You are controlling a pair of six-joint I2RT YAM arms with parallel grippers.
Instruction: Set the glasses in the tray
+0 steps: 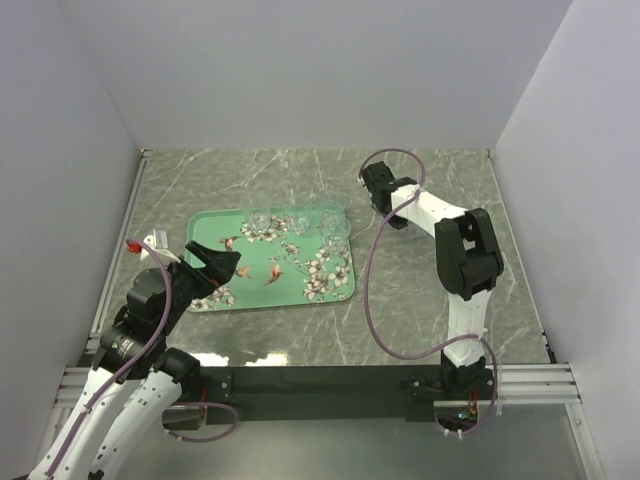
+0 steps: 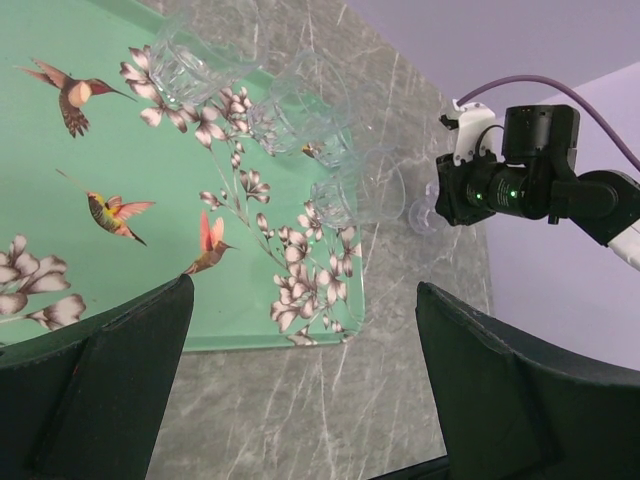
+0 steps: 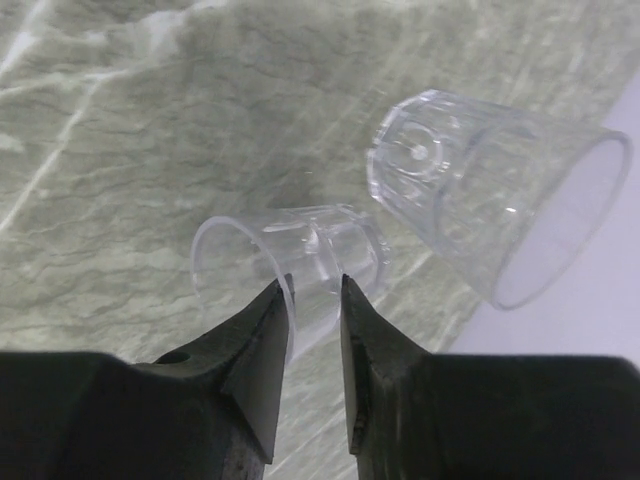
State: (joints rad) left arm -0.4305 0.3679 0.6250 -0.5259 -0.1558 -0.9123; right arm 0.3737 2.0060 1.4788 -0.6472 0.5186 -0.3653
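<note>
Several clear glasses (image 1: 263,222) on mint tray (image 1: 255,292)

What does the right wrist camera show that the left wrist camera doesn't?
Only right wrist, up close: a small clear glass lying sideways, its wall between the right gripper's closing fingers, and a second clear glass toppled beside it. Only left wrist: the mint-green bird-printed tray holding more clear glasses, framed by the open left gripper. Both: the grey marbled table and the right gripper.

Plain white walls (image 1: 300,70) stand on three sides of a grey table (image 1: 410,300) with thin white lines in it
</note>
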